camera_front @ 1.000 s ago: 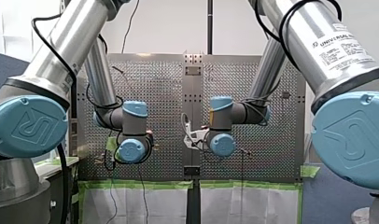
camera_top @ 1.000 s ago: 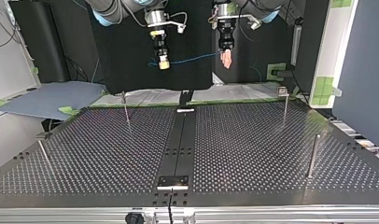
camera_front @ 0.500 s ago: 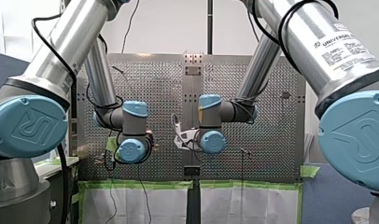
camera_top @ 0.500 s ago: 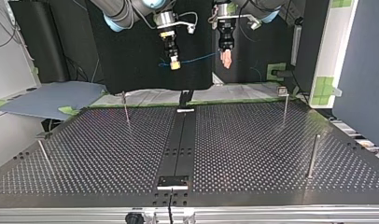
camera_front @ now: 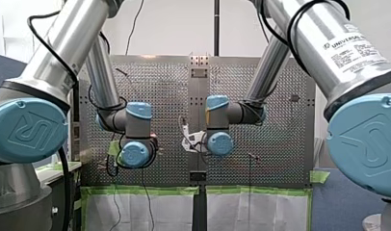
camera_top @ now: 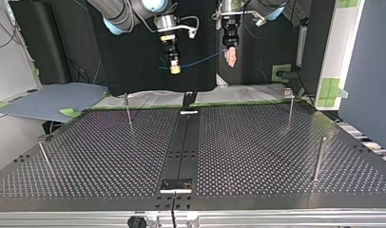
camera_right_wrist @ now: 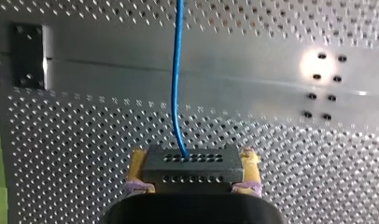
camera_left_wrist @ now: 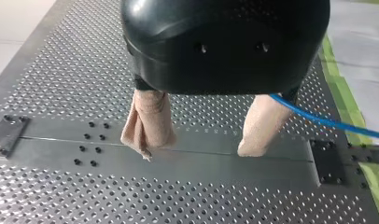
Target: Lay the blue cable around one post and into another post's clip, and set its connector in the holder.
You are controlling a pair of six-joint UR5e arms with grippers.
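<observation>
Hanging side by side, aimed downward. Left claw (camera_left_wrist: 197, 150) spread wide, beige pads (camera_left_wrist: 150, 121) well apart. Right claw (camera_right_wrist: 193, 161) clamped by yellow pads (camera_right_wrist: 138, 161) on a black connector (camera_right_wrist: 192, 172).

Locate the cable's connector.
The connector is clamped between my right gripper's yellow pads, raised above the table, left of centre in the top view.

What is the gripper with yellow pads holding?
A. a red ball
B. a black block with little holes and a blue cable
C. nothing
B: in the right wrist view my right gripper clamps the black perforated connector block, thin blue cable running from it.
</observation>
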